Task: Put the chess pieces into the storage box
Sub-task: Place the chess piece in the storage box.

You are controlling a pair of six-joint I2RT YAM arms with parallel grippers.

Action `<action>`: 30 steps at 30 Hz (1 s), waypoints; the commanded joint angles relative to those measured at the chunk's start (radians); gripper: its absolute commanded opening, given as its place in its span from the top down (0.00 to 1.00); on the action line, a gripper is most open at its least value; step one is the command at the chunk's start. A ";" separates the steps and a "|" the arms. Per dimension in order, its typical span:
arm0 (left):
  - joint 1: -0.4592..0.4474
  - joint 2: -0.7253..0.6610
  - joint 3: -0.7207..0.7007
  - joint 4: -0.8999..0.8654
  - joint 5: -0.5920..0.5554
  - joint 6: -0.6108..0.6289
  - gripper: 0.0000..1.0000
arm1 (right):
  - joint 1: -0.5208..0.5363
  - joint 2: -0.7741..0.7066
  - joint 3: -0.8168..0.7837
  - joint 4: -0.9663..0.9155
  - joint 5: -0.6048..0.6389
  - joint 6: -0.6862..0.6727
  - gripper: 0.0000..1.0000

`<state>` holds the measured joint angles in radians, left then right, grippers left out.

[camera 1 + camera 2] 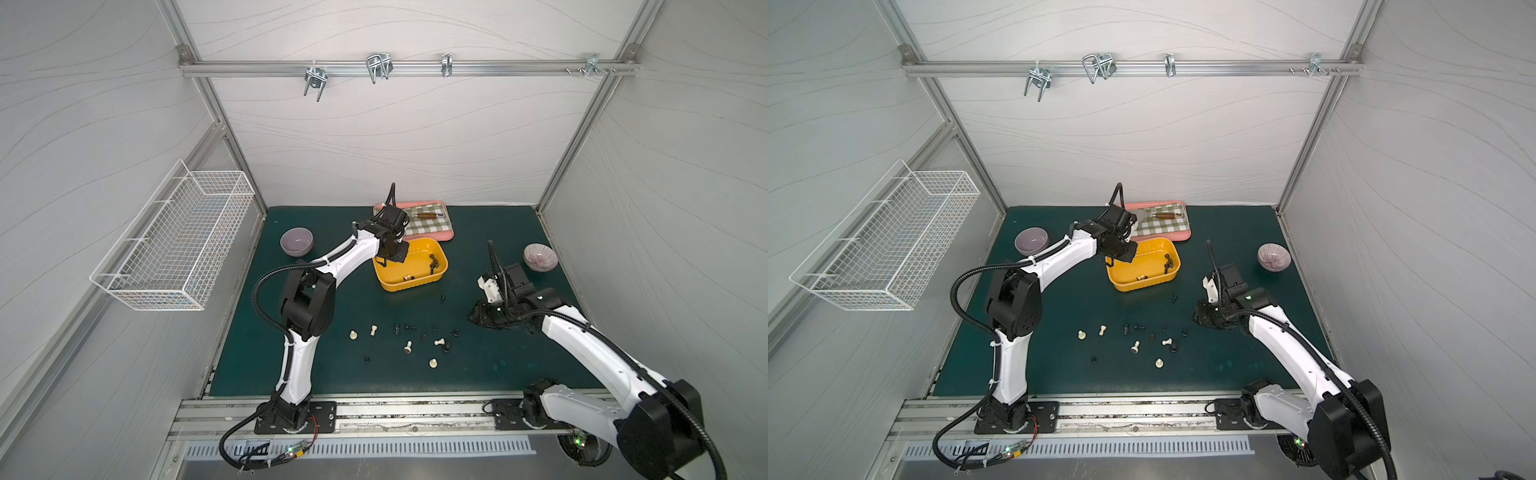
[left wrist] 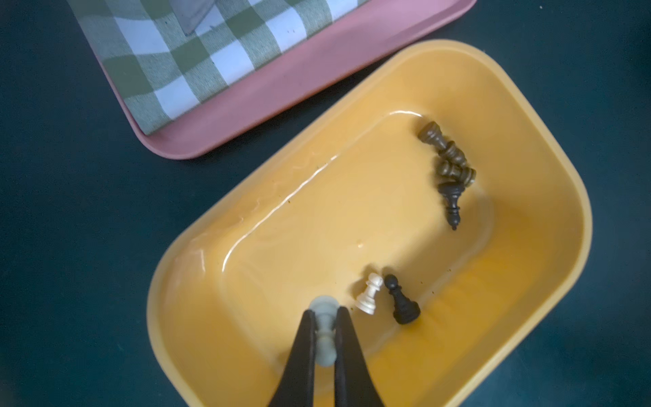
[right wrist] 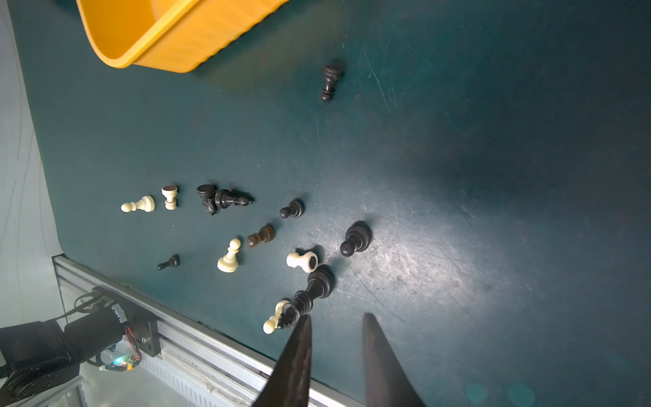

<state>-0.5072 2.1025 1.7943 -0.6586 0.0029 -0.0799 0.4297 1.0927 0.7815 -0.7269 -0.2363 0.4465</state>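
The yellow-orange storage box sits mid-table on the green mat. My left gripper hangs over its near-left part, shut on a cream-white chess piece. Inside the box lie a cluster of dark pieces, a white pawn and a black pawn. Several black and white chess pieces are scattered in front of the box, with one black piece apart near it. My right gripper is open and holds nothing, low over the mat to the right of the scatter, beside a toppled black piece.
A pink tray with a green checked cloth lies just behind the box. A purple bowl stands at the back left and a striped bowl at the right. A white wire basket hangs on the left wall.
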 commanded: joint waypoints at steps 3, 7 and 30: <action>0.021 0.071 0.093 -0.026 -0.014 0.031 0.92 | -0.004 -0.015 -0.007 -0.033 0.012 -0.003 0.73; 0.033 0.090 0.096 -0.009 -0.014 0.028 0.92 | -0.005 -0.017 -0.004 -0.046 0.020 -0.012 0.73; 0.062 0.122 0.115 -0.008 -0.019 0.021 0.73 | -0.004 -0.020 -0.013 -0.065 0.037 -0.023 0.72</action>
<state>-0.4515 2.2150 1.8683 -0.6762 -0.0113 -0.0631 0.4297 1.0924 0.7765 -0.7551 -0.2127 0.4358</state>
